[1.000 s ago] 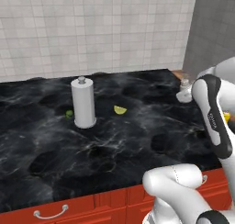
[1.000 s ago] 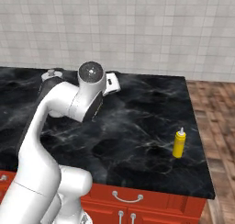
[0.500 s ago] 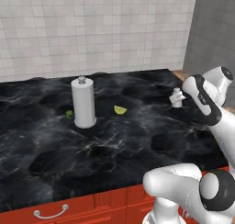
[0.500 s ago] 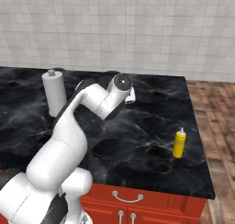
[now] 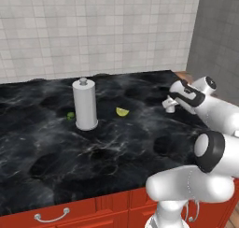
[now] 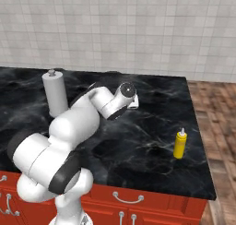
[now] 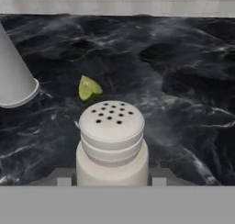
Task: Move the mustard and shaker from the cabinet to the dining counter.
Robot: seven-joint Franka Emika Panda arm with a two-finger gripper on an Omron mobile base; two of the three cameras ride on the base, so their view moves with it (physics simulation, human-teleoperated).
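Observation:
My gripper (image 7: 111, 177) is shut on the shaker (image 7: 112, 140), a small light-grey one with a perforated rounded top, upright between the fingertips (image 7: 64, 176). In the left base view the gripper (image 5: 169, 104) holds the shaker (image 5: 171, 108) above the right part of the black marble dining counter (image 5: 140, 143). The right base view has the gripper (image 6: 132, 101) over the counter's middle. The yellow mustard (image 6: 180, 144) stands upright near the counter's right front corner, apart from the hand. The cabinet is in view.
A tall white paper-towel cylinder (image 5: 85, 103) stands left of centre on the counter. A lime wedge (image 5: 122, 111) lies to its right, ahead of the shaker (image 7: 88, 87), and a small green piece (image 5: 70, 115) to its left. Red drawer fronts (image 6: 124, 205) run below the counter's front edge.
The arm has unfolded, and the hand has carried the shaker lower and further out over the counter. Mustard and paper towel have stayed put.

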